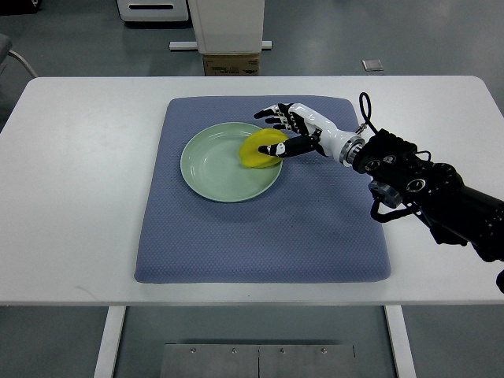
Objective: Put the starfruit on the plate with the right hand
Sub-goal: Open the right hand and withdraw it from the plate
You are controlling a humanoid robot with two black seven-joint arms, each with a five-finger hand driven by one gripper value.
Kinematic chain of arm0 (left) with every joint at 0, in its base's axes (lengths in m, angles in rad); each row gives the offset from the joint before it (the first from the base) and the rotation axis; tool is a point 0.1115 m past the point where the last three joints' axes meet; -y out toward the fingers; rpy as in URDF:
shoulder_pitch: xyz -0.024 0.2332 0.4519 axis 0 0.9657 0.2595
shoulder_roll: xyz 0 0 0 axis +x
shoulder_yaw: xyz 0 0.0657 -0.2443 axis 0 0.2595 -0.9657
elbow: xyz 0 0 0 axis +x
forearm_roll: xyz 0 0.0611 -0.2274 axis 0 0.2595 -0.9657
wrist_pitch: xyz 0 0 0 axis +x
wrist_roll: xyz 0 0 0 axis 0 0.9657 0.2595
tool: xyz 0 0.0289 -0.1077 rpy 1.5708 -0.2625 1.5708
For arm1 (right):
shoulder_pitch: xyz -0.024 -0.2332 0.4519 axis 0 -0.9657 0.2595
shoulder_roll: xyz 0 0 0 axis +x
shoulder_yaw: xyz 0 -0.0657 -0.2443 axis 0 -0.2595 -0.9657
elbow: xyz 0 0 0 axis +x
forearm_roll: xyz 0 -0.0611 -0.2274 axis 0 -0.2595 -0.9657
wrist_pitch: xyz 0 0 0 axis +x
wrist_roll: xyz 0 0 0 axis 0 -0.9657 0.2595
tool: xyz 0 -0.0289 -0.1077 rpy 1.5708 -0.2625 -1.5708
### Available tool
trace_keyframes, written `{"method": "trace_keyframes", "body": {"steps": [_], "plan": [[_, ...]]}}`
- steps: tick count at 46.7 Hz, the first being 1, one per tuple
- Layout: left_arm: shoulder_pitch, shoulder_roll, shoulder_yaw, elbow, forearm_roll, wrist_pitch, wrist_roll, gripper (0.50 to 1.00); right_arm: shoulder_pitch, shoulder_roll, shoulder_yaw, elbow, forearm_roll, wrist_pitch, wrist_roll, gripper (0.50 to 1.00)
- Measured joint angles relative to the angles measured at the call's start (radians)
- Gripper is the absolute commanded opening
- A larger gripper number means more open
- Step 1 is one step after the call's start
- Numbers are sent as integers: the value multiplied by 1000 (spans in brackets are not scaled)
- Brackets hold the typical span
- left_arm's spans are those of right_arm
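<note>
Starfruit (260, 150) — a yellow, waxy, curved piece — is held over the right rim of the round pale-green plate (213, 169), clasped by the black-and-white right hand (287, 130) so it can be set down inside; release is judged not yet made — contact cannot be told.

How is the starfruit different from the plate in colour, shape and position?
The starfruit is bright yellow; the plate is pale green. The starfruit is small and chunky; the plate is wide, round and shallow. The starfruit is held in the right hand at the plate's right rim; the plate lies flat on the blue mat. Both are over the mat on the white table.
</note>
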Motion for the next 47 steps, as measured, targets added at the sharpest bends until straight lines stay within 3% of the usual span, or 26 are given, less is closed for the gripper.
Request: {"method": "trace_keyframes", "body": {"steps": [10, 27, 39, 47], "plan": [[0, 0, 0, 0, 0, 0, 0, 1000, 2, 0, 25, -6, 0, -1, 0, 995], [0, 0, 0, 0, 0, 0, 0, 1000, -42, 0, 154, -12, 0, -5, -1, 1000], [0, 0, 0, 0, 0, 0, 0, 1000, -77, 0, 210, -36, 0, -144, 2, 1000], [0, 0, 0, 0, 0, 0, 0, 1000, -92, -2, 242, -39, 5, -166, 18, 1000]]}}
